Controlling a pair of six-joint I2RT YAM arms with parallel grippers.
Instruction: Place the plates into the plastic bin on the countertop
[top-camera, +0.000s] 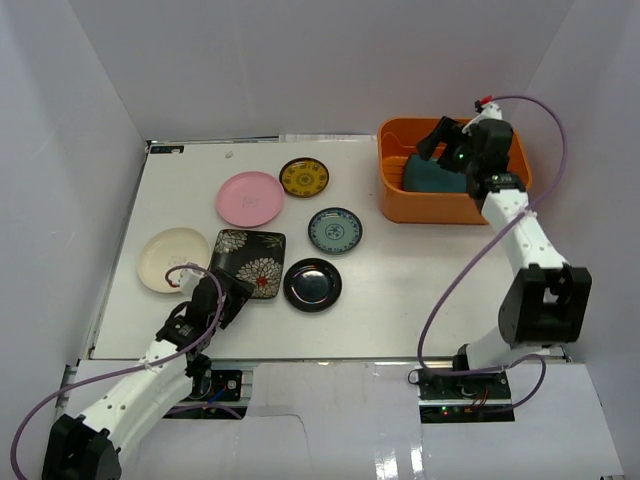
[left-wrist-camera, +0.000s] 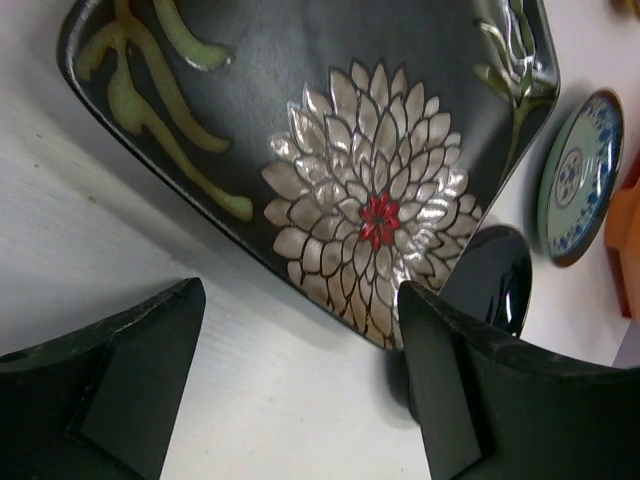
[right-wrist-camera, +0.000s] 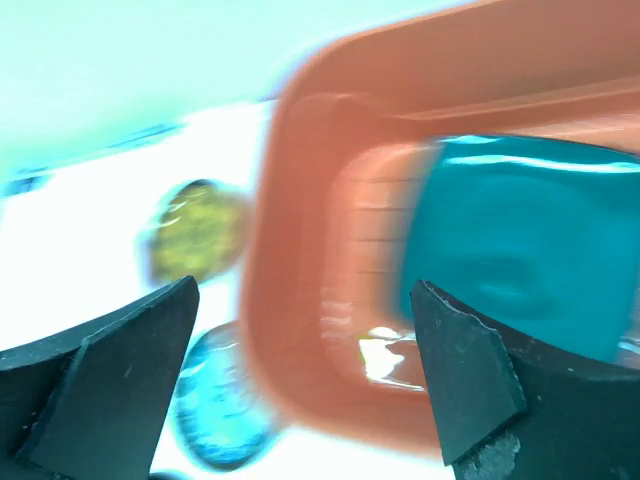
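The orange plastic bin stands at the back right of the white countertop with the dark teal square plate in it. My right gripper is open and empty above the bin; its blurred wrist view shows the bin and the teal plate below the gripper. My left gripper is open, low at the near edge of the black square plate with white flowers, which fills the left wrist view just beyond the gripper.
On the countertop lie a pink plate, a yellow-patterned plate, a blue-patterned plate, a glossy black plate and a cream plate. Pale walls enclose the board.
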